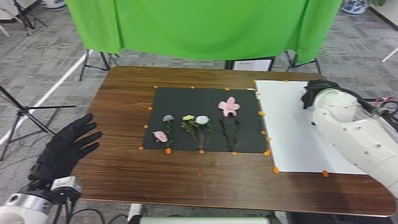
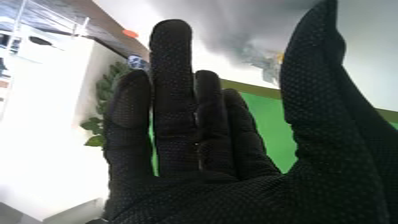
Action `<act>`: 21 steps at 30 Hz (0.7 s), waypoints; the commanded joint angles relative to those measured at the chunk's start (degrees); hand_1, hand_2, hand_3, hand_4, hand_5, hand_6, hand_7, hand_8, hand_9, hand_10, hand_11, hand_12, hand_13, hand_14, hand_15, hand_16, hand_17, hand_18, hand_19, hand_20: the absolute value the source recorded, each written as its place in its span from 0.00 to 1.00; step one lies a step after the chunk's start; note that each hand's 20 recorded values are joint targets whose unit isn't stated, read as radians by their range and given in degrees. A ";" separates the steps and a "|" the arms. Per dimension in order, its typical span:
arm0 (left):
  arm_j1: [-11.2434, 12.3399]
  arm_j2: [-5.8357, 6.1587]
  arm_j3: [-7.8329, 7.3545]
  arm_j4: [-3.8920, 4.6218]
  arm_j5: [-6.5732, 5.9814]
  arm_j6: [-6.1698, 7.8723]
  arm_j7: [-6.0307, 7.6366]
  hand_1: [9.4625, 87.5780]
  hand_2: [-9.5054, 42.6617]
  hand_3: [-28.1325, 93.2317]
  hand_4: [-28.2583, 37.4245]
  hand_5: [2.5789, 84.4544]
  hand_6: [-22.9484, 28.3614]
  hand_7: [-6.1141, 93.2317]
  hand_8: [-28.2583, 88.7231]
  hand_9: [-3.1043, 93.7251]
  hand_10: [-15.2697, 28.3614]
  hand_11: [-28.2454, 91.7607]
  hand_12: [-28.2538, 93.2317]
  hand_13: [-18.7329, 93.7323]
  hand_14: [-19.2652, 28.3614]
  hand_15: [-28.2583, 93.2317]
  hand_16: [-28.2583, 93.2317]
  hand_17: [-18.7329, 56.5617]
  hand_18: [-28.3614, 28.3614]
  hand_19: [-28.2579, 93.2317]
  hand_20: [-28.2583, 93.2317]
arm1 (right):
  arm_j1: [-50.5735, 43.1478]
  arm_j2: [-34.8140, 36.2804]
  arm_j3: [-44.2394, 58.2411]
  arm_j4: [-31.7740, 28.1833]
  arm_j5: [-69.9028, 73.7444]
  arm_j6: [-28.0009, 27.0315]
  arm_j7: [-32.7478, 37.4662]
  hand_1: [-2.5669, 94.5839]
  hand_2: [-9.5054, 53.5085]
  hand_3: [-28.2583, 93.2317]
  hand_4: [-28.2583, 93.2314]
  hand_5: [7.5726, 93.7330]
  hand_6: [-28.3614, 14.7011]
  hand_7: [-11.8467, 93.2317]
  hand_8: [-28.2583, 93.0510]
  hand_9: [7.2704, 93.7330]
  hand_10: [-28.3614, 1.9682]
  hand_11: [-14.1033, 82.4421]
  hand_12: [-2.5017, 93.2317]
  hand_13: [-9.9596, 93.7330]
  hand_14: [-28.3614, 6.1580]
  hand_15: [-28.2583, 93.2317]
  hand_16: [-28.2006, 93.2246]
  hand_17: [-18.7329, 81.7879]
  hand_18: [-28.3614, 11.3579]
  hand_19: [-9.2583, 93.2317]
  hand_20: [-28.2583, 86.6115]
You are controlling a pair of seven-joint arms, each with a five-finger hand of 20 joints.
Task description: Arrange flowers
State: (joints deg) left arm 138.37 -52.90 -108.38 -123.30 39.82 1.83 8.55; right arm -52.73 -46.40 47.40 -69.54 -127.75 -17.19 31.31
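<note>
Black-gloved right hand [image 2: 222, 187] is being held with fingers straight and thumb well apart from them; nothing is being gripped. In the head view it is being kept over the far right part of the white sheet [image 1: 293, 137], well apart from the blooms. Left hand [image 1: 55, 150] is being held by the table's left edge, fingers spread, no load being carried.

Flowers are being supported flat by the dark mat [image 1: 182, 98], just left of the white sheet. Left side: pink bloom [image 1: 160, 136] is being placed nearest the robot, with blue-grey bloom [image 1: 169, 118] being set beyond it. Middle: yellow bloom [image 1: 188, 118] and pale blue bloom [image 1: 202, 120] are being kept side by side, stems being pointed robot-ward. Right: star-shaped pink bloom [image 1: 228, 106] is being laid farthest out, dark stems [image 1: 231, 136] being lined up on its near side; whether they are being joined to it can't be told.

Mat and sheet edges are being marked by orange markers [image 1: 268, 152]; both are being carried by the brown wooden table [image 1: 204, 185].

Progress: a loose spread is being shown, no tight bunch being formed. Likely early stage. Selecting, lifting and grouping are probably still being awaited; final layout isn't being defined by the task line.
</note>
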 commanded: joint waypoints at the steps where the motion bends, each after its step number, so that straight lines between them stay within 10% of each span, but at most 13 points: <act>1: 0.09 -0.13 0.09 0.15 0.16 -0.71 -0.26 0.19 0.16 0.79 0.00 0.29 0.52 0.25 0.16 0.25 0.60 0.39 0.39 0.32 0.73 0.44 0.26 0.09 0.91 0.54 0.31 | 0.67 -0.77 -1.09 0.83 -2.24 1.96 -1.26 0.35 0.00 0.97 0.00 0.22 0.60 0.37 0.12 0.44 0.86 0.29 0.15 0.71 0.70 0.64 0.39 0.43 0.24 0.85 0.65; 21: -0.16 0.02 0.56 0.40 -0.09 -0.40 -0.14 0.19 0.16 0.79 0.00 0.30 0.53 0.25 0.16 0.25 0.61 0.39 0.39 0.32 0.74 0.45 0.25 0.09 0.91 0.54 0.31 | -0.75 -0.02 -3.48 0.44 -5.16 11.45 -6.58 0.45 0.00 0.85 0.00 0.66 0.82 0.52 0.17 0.91 0.88 0.30 0.28 0.85 0.74 0.65 0.45 0.48 0.26 0.87 0.68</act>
State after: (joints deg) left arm 138.09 -52.70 -108.04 -123.15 39.78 1.78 8.65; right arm -52.64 -46.71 44.41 -68.25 -131.27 -8.28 25.92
